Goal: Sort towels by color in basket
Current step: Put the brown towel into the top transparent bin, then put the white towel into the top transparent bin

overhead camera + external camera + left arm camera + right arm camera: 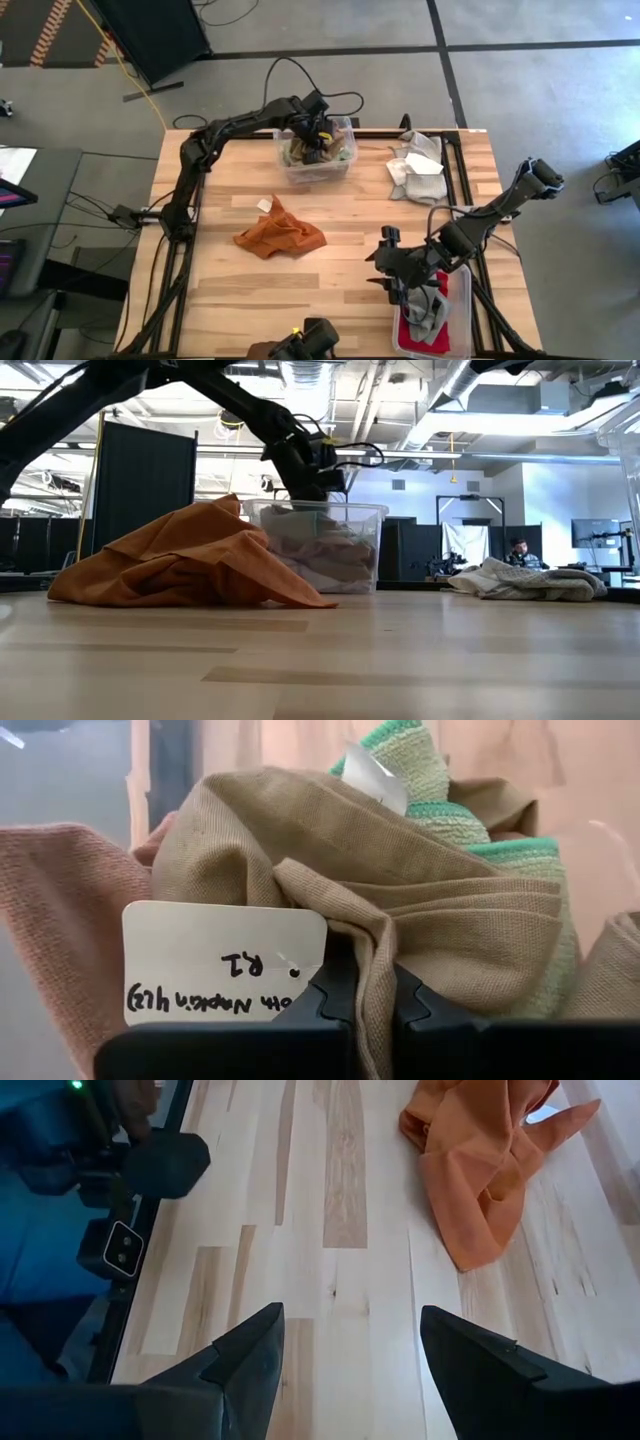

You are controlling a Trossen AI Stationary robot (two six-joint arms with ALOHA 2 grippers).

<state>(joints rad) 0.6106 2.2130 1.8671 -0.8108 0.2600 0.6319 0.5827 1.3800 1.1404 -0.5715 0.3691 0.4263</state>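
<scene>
Tan woven cloth [400, 900] is pinched between the closed fingers of the left pincer [318, 137], which sits inside the clear plastic bin [345, 128] at the far edge of the pale wood bench [330, 290]. Packed just behind that fold are a light green towel with a darker green border [440, 790] and a pink cloth [60, 920]. A white card tag [220, 960] hangs beside the fingers; its handwriting reads "Napkin" and "R1", the rest unclear.

Right pincer [350, 1345] hangs with fingers spread and empty above bare bench, near a second clear bin holding red and grey cloths [432, 310]. A rust-orange towel [280, 236] lies crumpled ahead of it, well apart, with open board between. Grey and white towels [417, 166] are heaped beside the far bin.
</scene>
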